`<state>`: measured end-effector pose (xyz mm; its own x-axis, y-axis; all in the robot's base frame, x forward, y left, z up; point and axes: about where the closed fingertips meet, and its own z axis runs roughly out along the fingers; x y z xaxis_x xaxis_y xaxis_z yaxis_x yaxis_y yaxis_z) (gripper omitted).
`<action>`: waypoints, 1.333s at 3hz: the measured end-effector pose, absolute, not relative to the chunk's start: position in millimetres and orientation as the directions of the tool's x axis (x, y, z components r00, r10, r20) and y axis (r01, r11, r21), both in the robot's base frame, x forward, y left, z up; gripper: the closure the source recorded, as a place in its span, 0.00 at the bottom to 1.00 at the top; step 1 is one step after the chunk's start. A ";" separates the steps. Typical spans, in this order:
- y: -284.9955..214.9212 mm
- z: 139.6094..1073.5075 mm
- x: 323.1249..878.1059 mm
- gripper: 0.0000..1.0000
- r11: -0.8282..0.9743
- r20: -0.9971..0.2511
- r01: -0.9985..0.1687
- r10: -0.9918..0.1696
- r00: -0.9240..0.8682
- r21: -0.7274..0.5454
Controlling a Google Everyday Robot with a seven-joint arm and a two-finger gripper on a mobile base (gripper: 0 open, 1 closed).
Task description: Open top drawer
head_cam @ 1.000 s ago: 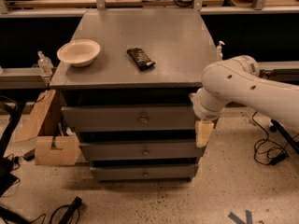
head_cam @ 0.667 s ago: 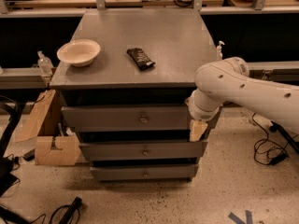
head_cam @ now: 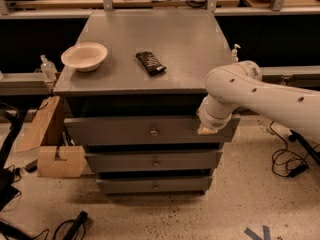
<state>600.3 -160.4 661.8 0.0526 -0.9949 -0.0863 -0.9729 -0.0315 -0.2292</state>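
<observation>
The top drawer (head_cam: 120, 130) is the widest grey front of a three-drawer cabinet, just under the grey top (head_cam: 150, 39). Its small round metal knob (head_cam: 154, 132) sits at the centre. My white arm (head_cam: 260, 96) reaches in from the right. The gripper (head_cam: 206, 129) hangs below the wrist, in front of the right part of the top drawer's front, well to the right of the knob. Most of the gripper is hidden behind the wrist.
A cream bowl (head_cam: 84, 56) and a dark wrapped snack bar (head_cam: 150, 63) lie on the cabinet top. Two narrower drawers (head_cam: 154, 161) sit below. A cardboard box (head_cam: 55, 159) stands on the floor at left. Cables lie on the floor at right (head_cam: 290, 159).
My arm has moved slightly left and the gripper has come down a little from beside the cabinet's right edge to in front of the right part of the top drawer's front.
</observation>
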 end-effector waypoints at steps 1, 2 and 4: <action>-160.4 668.6 600.3 1.00 -0.032 -0.086 -0.973 -0.995 0.053 -0.229; -160.4 674.6 600.3 1.00 -0.032 -0.086 -0.973 -0.995 0.053 -0.229; -169.5 684.9 575.2 1.00 -0.013 -0.110 -0.976 -0.993 0.038 -0.219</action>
<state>575.2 -169.5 684.9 0.0376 -0.9932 -0.1100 -0.9756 -0.0127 -0.2194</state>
